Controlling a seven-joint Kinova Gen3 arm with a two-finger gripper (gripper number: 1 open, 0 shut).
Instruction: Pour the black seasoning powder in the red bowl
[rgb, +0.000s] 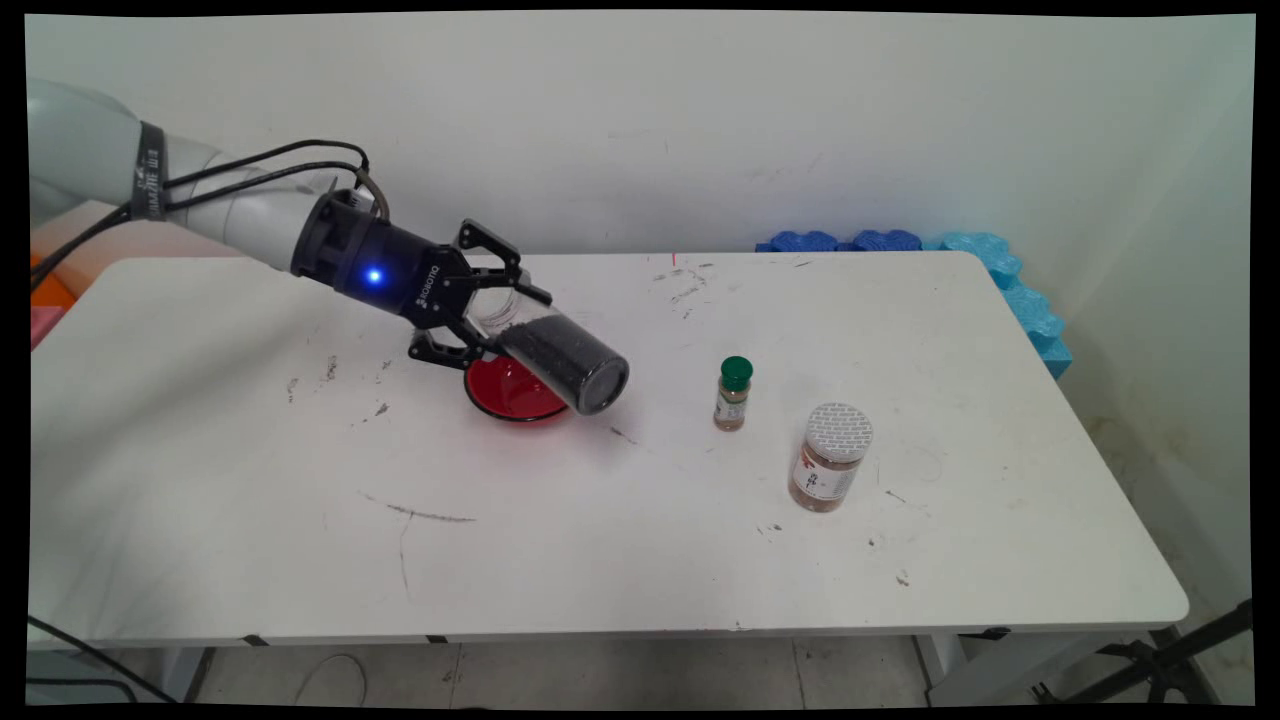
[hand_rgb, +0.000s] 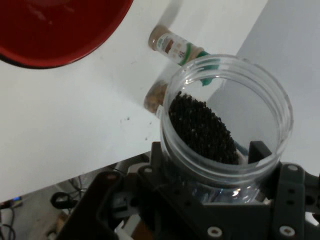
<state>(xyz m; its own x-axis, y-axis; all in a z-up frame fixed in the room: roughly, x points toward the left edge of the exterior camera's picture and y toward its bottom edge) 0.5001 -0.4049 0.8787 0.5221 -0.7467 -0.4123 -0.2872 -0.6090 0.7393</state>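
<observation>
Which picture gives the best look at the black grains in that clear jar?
The hand view: it looks straight into the clear jar's open mouth at the black grains. The main view shows them only through the jar's side, tilted above the red bowl.

Arm enters from upper left, forearm sloping down to the right, black cables looped along it. Wrist pitched low, blue LED lit on the end effector (rgb: 500, 315) body. End effector tilted steeply, pointing right and down, above the bench. Fingers (hand_rgb: 260, 151) clamped on a jar (rgb: 560, 360), one each side.
</observation>
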